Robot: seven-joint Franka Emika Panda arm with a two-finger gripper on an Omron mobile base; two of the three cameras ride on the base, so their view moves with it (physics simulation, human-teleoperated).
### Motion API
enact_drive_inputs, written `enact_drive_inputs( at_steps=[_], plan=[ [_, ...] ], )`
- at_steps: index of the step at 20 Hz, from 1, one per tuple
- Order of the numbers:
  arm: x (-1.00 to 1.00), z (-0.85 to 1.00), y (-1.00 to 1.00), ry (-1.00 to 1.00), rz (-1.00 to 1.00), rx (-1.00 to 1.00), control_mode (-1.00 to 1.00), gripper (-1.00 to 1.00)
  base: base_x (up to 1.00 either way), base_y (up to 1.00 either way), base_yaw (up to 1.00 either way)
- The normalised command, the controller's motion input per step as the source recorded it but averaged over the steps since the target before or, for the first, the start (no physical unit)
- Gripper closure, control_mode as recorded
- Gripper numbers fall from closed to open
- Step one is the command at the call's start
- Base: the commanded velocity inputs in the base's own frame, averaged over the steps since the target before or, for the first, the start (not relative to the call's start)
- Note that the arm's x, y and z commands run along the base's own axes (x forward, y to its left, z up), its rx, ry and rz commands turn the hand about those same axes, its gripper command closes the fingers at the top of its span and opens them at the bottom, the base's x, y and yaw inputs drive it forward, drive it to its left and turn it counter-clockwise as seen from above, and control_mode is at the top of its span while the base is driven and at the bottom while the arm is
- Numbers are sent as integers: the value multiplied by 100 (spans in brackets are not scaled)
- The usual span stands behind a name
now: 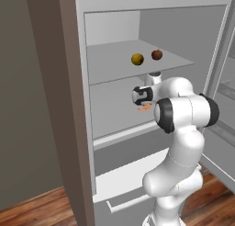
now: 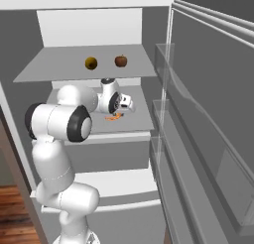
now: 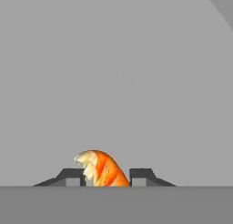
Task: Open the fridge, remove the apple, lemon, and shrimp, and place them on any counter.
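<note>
Orange shrimp [image 3: 103, 169] sits between the claw [image 3: 107, 176] tips — pinched (snugly).

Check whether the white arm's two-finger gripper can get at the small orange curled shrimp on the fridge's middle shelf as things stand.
Probably yes. The fridge door stands open, and the gripper is already down at the shrimp, its dark fingertips flanking it closely. Nothing else lies on that shelf stretch; the lemon and apple sit one shelf above.
</note>
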Motion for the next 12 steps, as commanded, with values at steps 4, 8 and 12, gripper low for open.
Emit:
enact_drive_inputs(
  at_steps=[4,8,12],
  plan=[
    [-34,-72,-6,-1,5,-5,-100,100,0,0,0],
    [-34,-44,-7,0,6,-2,-100,100,0,0,0],
    [-58,-59,-10,-1,8,-3,-100,100,0,0,0]
  ],
)
